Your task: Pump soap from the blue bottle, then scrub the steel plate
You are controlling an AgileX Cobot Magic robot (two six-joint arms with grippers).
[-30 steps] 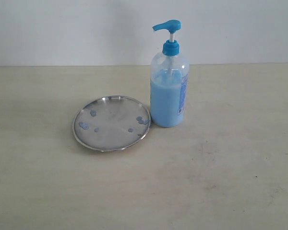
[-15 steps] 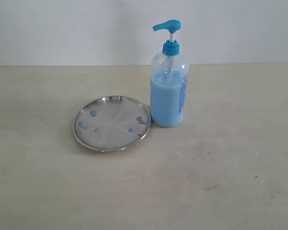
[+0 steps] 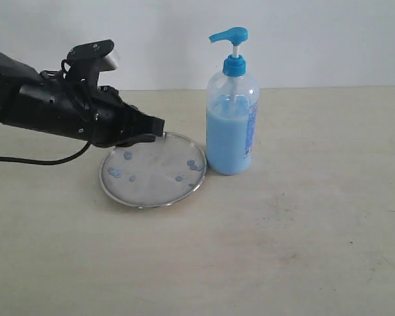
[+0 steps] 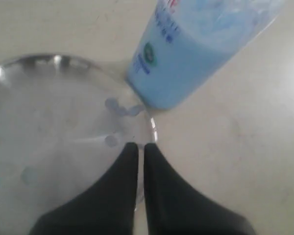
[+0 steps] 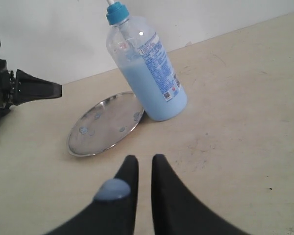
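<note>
The blue bottle [image 3: 232, 135] stands upright on the table, its pump head up and pale blue soap [image 3: 227, 141] filling its lower part. Touching its left side lies the steel plate [image 3: 151, 172], dotted with small blue drops [image 3: 128, 156]. My left gripper [image 3: 159, 126] hangs shut and empty over the plate's far rim. In the left wrist view its tips [image 4: 141, 146] sit over the plate's edge [image 4: 54, 112] near the bottle [image 4: 186, 63]. My right gripper [image 5: 144, 159] is shut, empty, back from the bottle [image 5: 149, 73] and plate [image 5: 105, 125]. A blob of soap [image 5: 112, 190] sits on one finger.
The black left arm [image 3: 46, 108] with its cable [image 3: 33, 160] stretches in from the left above the beige table [image 3: 283, 250]. A white wall [image 3: 316, 39] rises behind the table's far edge.
The left arm has come into the exterior view from the left, and its shut gripper now hangs over the plate. Bottle and plate have not moved.
</note>
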